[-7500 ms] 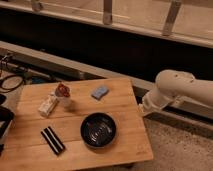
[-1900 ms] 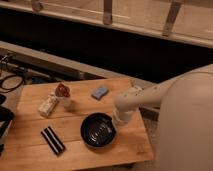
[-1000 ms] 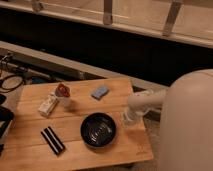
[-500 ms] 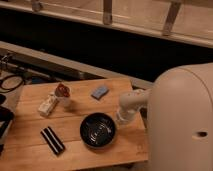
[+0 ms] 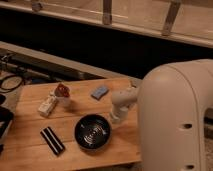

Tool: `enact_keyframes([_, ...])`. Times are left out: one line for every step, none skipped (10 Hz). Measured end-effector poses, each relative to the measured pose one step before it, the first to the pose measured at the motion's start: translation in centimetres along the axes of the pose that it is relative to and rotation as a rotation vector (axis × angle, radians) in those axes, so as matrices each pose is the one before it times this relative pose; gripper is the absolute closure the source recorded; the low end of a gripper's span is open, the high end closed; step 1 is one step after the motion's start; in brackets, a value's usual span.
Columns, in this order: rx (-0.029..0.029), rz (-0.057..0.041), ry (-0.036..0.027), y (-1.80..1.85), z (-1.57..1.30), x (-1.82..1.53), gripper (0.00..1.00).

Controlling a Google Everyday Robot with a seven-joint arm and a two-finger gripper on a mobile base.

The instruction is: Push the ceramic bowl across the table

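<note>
The ceramic bowl (image 5: 93, 132) is round, glossy black with pale rings inside. It sits near the front middle of the light wooden table (image 5: 30, 95). My gripper (image 5: 115, 119) hangs at the end of the white arm, just right of the bowl's upper right rim, close to or touching it. The bulky white arm body fills the right side of the view and hides the table's right edge.
A flat black striped block (image 5: 52, 141) lies left of the bowl. A white packet (image 5: 47, 106) and a small red-topped item (image 5: 62, 93) sit at the left back. A blue-grey block (image 5: 100, 92) lies at the back middle. Cables (image 5: 11, 80) lie off the table's left.
The arm has swung in from the right and now fills more of the view. The gripper has come down to the bowl's right rim. The bowl has barely shifted.
</note>
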State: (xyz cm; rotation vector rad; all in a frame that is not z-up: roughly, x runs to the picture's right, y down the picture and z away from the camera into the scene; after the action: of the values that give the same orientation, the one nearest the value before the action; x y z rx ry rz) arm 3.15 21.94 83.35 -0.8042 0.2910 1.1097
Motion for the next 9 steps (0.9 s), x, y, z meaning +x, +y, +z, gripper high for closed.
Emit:
enact_keyframes([-0.00436, -0.02276, 0.01572, 1.345, 0.441, -0.995, 1.00])
enact_keyframes([-0.00662, -0.01581, 0.01560, 0.919, 0.438, -0.469, 1.00])
enact_keyframes([-0.01043, -0.01093, 0.01577, 0.527, 0.220, -0.269, 1.00])
enact_keyframes([-0.01323, -0.01015, 0.01247, 0.376, 0.121, -0.295, 1.00])
enact_keyframes([-0.01179, -0.01020, 0.01570, 0.570, 0.164, -0.548, 1.00])
enact_keyframes([-0.00680, -0.00889, 0.00044, 0.695, 0.190, -0.723, 1.00])
enact_keyframes([-0.00240, -0.00531, 0.00104, 0.377, 0.134, -0.280, 1.00])
enact_keyframes([-0.00187, 0.00335, -0.00232, -0.052, -0.097, 0.046, 1.00])
enact_keyframes([0.00112, -0.00136, -0.00086, 0.010, -0.044, -0.039, 1.00])
